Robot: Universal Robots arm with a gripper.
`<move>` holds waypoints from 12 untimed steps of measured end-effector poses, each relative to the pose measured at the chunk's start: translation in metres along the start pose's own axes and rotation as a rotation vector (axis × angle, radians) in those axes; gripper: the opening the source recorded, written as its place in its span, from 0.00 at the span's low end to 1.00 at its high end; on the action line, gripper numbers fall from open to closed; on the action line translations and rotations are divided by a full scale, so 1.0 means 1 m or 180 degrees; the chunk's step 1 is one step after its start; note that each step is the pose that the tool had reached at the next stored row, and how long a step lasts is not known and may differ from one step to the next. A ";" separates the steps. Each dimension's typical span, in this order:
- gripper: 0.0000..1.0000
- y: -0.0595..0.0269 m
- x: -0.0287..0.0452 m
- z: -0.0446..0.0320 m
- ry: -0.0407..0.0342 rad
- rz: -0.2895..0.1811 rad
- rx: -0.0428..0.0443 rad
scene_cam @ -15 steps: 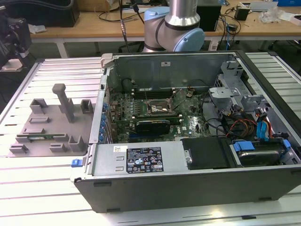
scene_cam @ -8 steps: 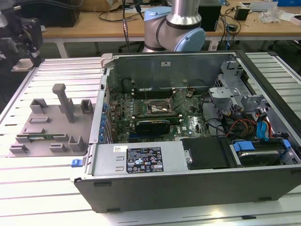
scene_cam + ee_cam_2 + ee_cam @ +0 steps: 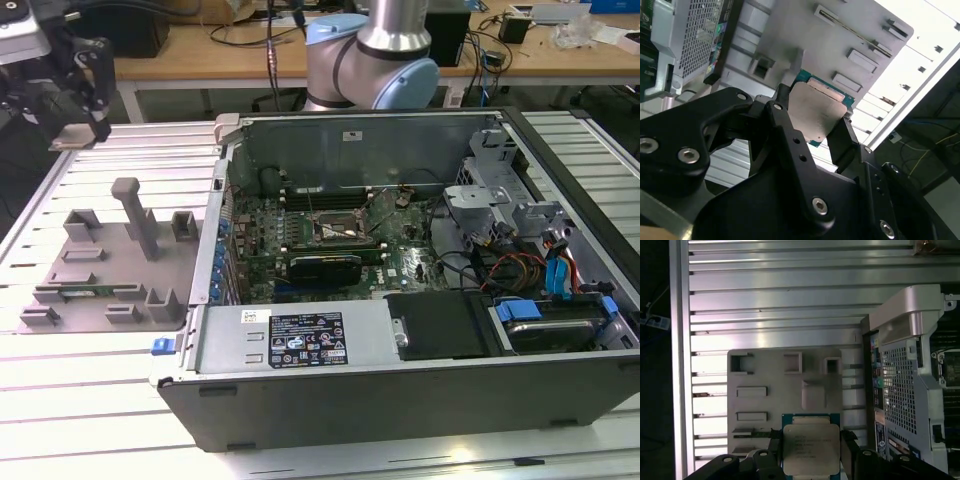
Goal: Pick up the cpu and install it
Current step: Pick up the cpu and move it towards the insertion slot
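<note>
The cpu is a flat square chip with a silver top and a green rim. It sits between the two black fingers of my gripper, which is shut on its edges. The first wrist view shows the cpu in the gripper, held in the air over the grey fixture plate. In the exterior view the gripper hangs high at the far left, above the table and well away from the socket frame on the motherboard.
The open computer case fills the exterior view's right, with drive cages and cables inside. The grey fixture plate, with posts and slots, lies to its left on the slatted table. A green memory stick rests in one slot.
</note>
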State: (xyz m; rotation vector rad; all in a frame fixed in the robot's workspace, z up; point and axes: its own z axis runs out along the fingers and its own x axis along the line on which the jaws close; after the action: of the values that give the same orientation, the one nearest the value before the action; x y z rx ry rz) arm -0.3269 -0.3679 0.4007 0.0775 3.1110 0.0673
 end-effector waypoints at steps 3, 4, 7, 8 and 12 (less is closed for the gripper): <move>0.55 0.0005 -0.0113 0.0004 0.0000 0.0000 0.0000; 0.55 0.0008 -0.0149 0.0005 0.0000 0.0000 0.0000; 0.55 0.0015 -0.0298 0.0010 0.0000 0.0000 0.0000; 0.55 0.0017 -0.0348 0.0011 0.0000 0.0000 0.0000; 0.55 0.0030 -0.0620 0.0019 0.0000 0.0000 0.0000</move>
State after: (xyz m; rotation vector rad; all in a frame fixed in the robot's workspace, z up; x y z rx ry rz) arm -0.2648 -0.3679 0.4007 0.0774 3.1109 0.0674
